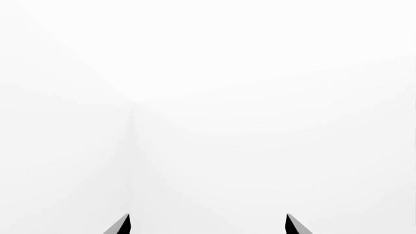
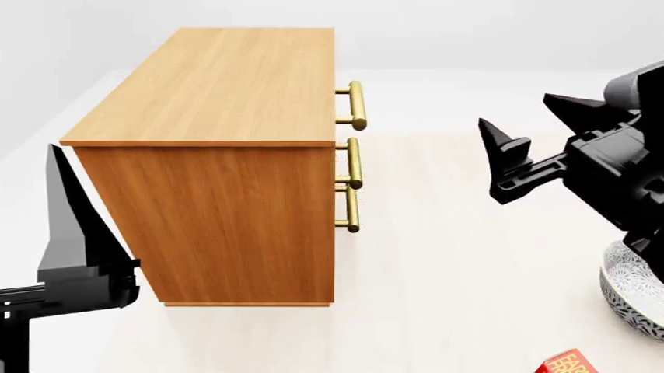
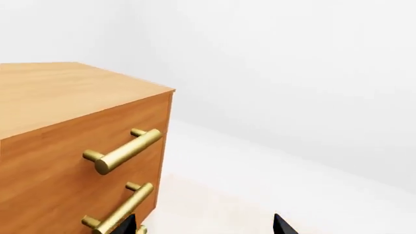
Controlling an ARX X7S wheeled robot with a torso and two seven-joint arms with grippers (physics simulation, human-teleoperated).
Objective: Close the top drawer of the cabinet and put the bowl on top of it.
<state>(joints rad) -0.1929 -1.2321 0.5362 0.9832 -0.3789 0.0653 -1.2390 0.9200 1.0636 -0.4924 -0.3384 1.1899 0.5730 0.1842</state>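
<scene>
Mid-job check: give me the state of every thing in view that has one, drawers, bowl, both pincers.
top drawer: closed, front flush with the cabinet.
lower drawers: closed.
cabinet top: bare, nothing on it.
bowl: upright on the floor, partly hidden behind the right arm.
left pincer: open, empty.
right pincer: open, empty, facing the drawer handles.

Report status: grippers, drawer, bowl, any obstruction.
Left gripper and right gripper open, empty. Top drawer looks shut. Bowl on floor by right arm; cabinet top bare.
</scene>
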